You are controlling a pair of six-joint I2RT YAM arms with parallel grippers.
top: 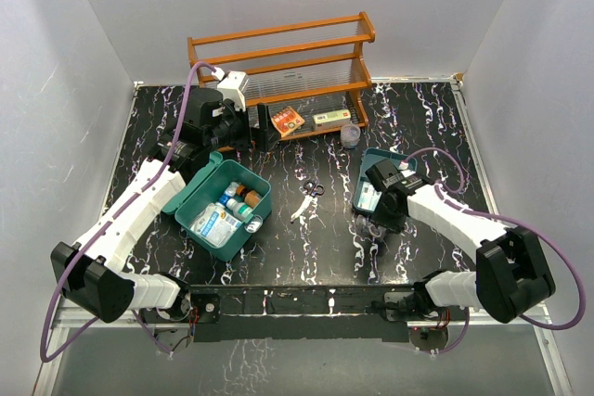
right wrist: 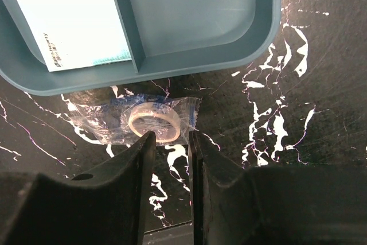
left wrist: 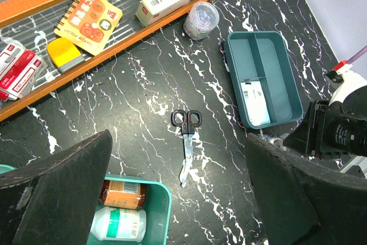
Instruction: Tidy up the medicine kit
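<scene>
toward the tabletop's near-left corner the medicine kit [top: 206, 183] sits open, partly filled; scissors [top: 309, 194] and wrapped tape [right wrist: 152, 120] lie outside. left pincer [left wrist: 178, 139] spread empty; right pincer [right wrist: 171, 137] almost closed at the tape, grip unclear.

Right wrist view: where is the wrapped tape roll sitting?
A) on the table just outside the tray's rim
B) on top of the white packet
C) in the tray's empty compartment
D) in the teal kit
A: the wrapped tape roll lies on the black table, outside the rim of the blue-grey tray, right at the right hand.
</scene>
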